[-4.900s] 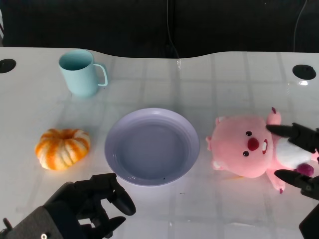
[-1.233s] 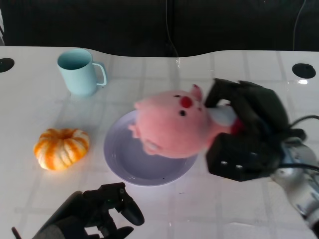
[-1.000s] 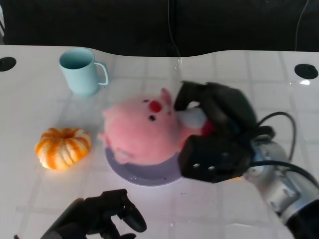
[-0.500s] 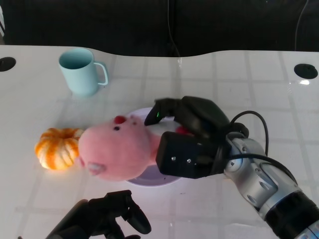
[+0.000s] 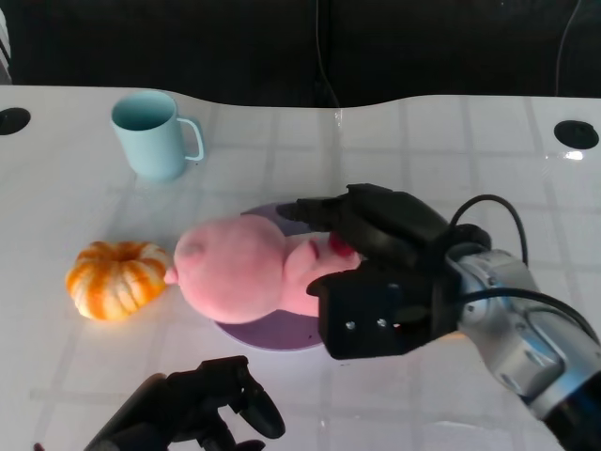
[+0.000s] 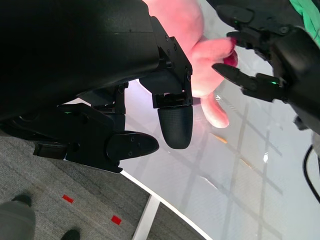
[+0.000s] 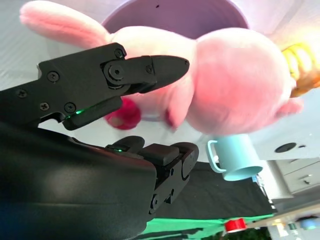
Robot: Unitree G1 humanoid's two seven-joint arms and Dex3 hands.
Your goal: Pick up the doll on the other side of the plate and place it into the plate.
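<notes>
From my head camera I see my right hand (image 5: 376, 272) reaching over the lavender plate (image 5: 272, 334), its fingers spread open by the body of the pink plush doll (image 5: 239, 268), which lies across the plate with its round head hanging past the rim toward the orange-and-white pumpkin (image 5: 117, 279); the head comes just beside the pumpkin, though I cannot tell whether they touch. A light blue mug (image 5: 150, 134) stands upright farther back on the white tabletop (image 5: 451, 150), well apart from the plate. My left hand (image 5: 202, 413) sits low at the near edge, fingers curled in and holding nothing. Through my left wrist camera, that hand (image 6: 150, 125) fills the frame as a black shell with fingers bent inward around nothing, and beyond it the doll (image 6: 200, 65) shows pink against the tabletop (image 6: 240, 180), with the fingers of my right hand (image 6: 260, 60) spread open beside it. A strip of grey floor (image 6: 60, 210) with small red marks (image 6: 115, 220) runs beside the tabletop. Through my right wrist camera, my right hand (image 7: 145, 110) has its fingers spread apart by the doll (image 7: 235, 85), not gripping the soft body; the plate (image 7: 175, 15) lies behind the doll, the mug (image 7: 235, 157) near the head, and a sliver of the pumpkin (image 7: 300, 65) past it.
</notes>
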